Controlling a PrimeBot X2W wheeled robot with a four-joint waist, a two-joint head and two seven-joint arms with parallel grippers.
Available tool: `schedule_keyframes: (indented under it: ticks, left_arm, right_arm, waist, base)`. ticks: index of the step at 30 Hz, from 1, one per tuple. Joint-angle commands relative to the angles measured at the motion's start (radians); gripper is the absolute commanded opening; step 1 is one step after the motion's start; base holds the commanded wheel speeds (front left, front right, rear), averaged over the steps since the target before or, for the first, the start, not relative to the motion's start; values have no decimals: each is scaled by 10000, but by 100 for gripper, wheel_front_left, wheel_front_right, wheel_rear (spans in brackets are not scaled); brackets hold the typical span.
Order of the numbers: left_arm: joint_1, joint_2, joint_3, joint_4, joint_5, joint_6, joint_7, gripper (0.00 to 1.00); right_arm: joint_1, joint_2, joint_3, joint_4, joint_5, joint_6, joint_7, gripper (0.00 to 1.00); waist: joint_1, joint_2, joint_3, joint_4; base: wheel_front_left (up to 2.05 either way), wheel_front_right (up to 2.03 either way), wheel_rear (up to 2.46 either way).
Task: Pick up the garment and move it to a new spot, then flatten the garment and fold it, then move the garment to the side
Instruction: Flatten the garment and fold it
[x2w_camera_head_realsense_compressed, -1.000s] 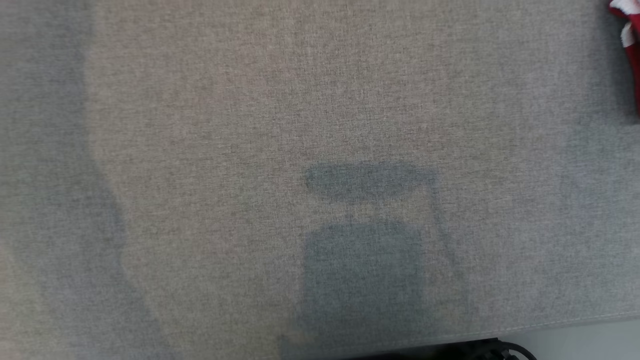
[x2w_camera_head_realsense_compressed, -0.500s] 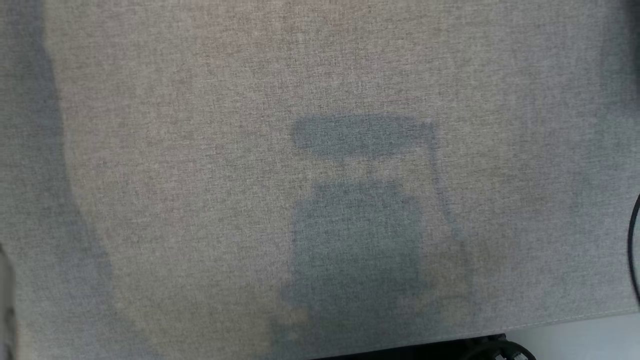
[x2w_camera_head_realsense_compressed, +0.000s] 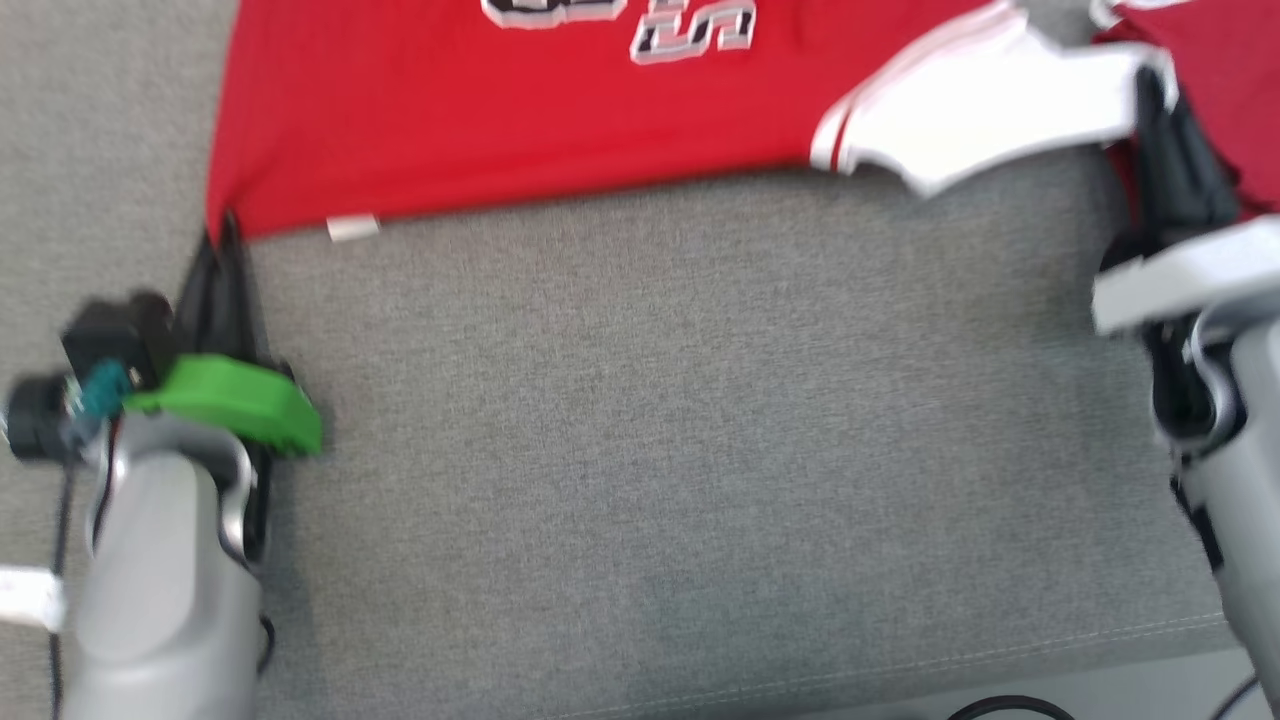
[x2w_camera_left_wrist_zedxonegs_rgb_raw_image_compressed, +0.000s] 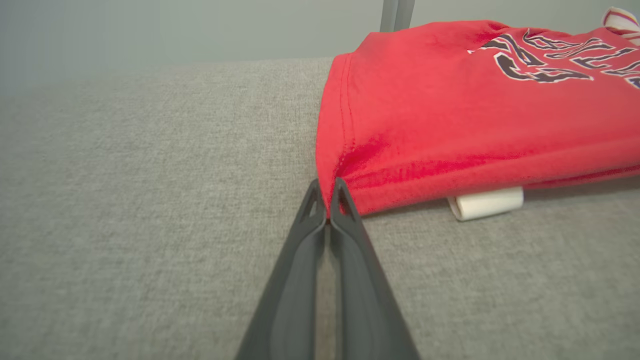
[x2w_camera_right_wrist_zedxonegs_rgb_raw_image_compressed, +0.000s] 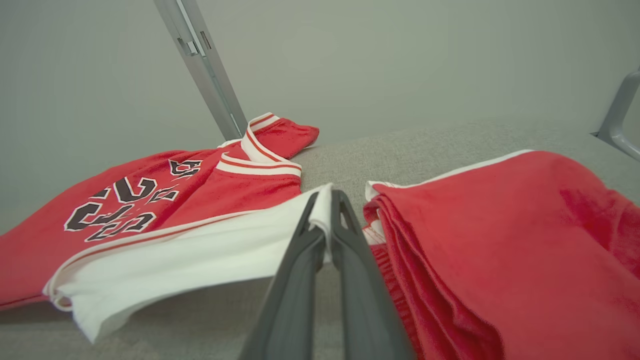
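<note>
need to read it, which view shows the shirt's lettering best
Right wrist view: the lettering shows fullest, though slanted. Head view crops it at the top edge; left wrist view cuts it at the right edge.

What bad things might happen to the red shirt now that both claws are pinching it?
The left gripper pinches just the corner tip of the red shirt, so the cloth might slip out when pulled.
The right gripper holds only the white sleeve by its edge; lifting could stretch or bunch that sleeve.
The other red garment lies close beside that gripper and might get dragged along.
</note>
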Motion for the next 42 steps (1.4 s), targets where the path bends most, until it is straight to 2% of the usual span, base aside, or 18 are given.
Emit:
schedule_keyframes:
  ticks: [1,9,16,20,27,32,35,42]
  left_arm:
    - [777,-129,239,103,-1,-20,27,0]
    - [2808,-755,934,206,180,-186,17,0]
    - [4653,-1141,1594,187,173,-232,15,0]
    - [5364,-1217,1538,176,272,-309,15,0]
    - [6490,-1267,1230,291,-266,-271,15,0]
    - [6877,-1264,1026,173,-503,-53,15,0]
    - [6855,-1267,992,-333,-379,-107,14,0]
    - [5760,-1290,825,-1762,-118,-377,14,0]
  right_arm:
    - [687,-226,173,104,199,-28,-28,0]
    - [2969,-445,786,667,692,-30,-28,0]
    - [4844,-437,987,1307,928,-37,-30,0]
    - [5509,-419,1093,1501,837,-37,-29,0]
    - [6487,-713,2117,1838,1277,-36,-18,0]
    - [6696,-1291,2825,1914,1938,-37,9,0]
    - [6380,-1472,2957,1618,2176,-36,-15,0]
    - [5374,-1335,2078,236,1735,-31,-27,0]
  waist:
    - [1,-1,-1923,-172]
    - [1,-1,-3273,-213]
    - [1,-1,-4318,34]
    - [1,-1,-4637,196]
    - [1,-1,-4939,373]
    - [1,-1,-4952,431]
    - [1,-1,-4803,456]
    - [1,-1,-4230,570]
  base:
    - [0,0,0]
    - [0,0,0]
    - [0,0,0]
    - [0,0,0]
    - [0,0,0]
    - [0,0,0]
    - [0,0,0]
    - [0,0,0]
